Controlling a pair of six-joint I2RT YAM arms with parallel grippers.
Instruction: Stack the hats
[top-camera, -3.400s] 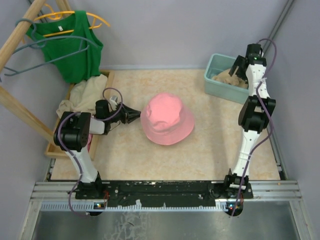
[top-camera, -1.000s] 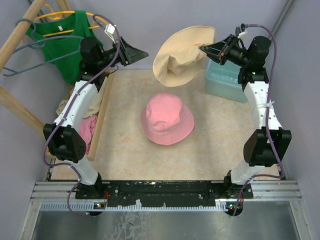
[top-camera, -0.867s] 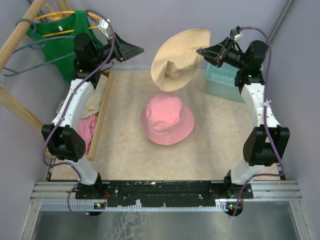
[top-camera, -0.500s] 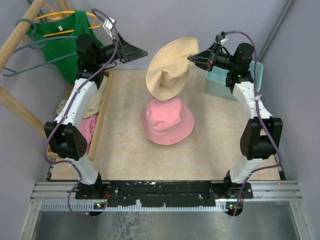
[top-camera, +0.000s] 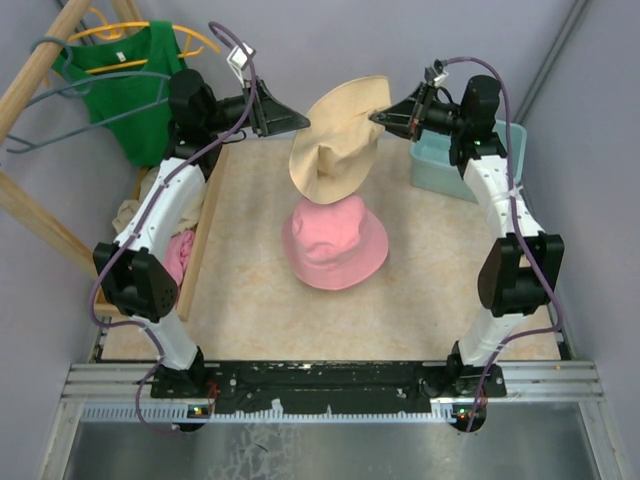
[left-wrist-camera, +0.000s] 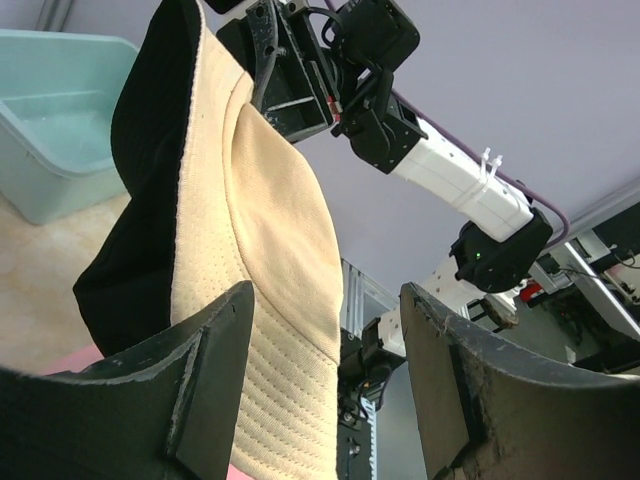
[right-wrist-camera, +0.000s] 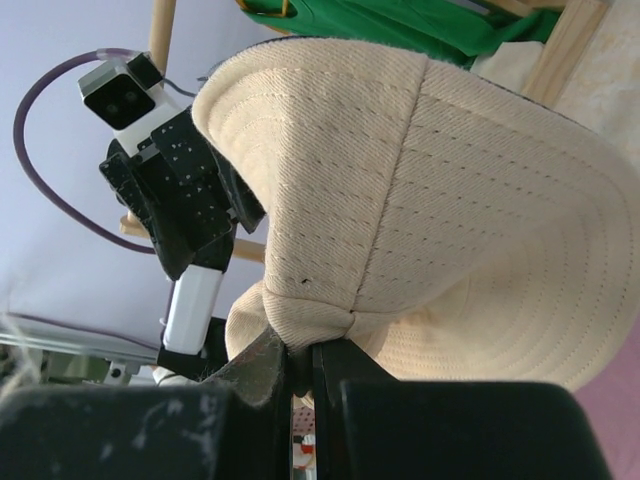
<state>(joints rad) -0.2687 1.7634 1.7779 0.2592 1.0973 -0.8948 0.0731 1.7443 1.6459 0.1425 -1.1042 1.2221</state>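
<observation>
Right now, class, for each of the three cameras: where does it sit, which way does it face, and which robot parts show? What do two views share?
Top external: above and behind the arm bases, looking down; both arms, the pink hat and the beige hat.
Left wrist: on the left arm, facing the right arm across its open left claw.
Right wrist: on the right arm, facing the left arm over its right claw, shut on the beige hat.
Shared: both wrist views show the beige hat.

Bright, even light; soft shadows; near fingers blurred.
</observation>
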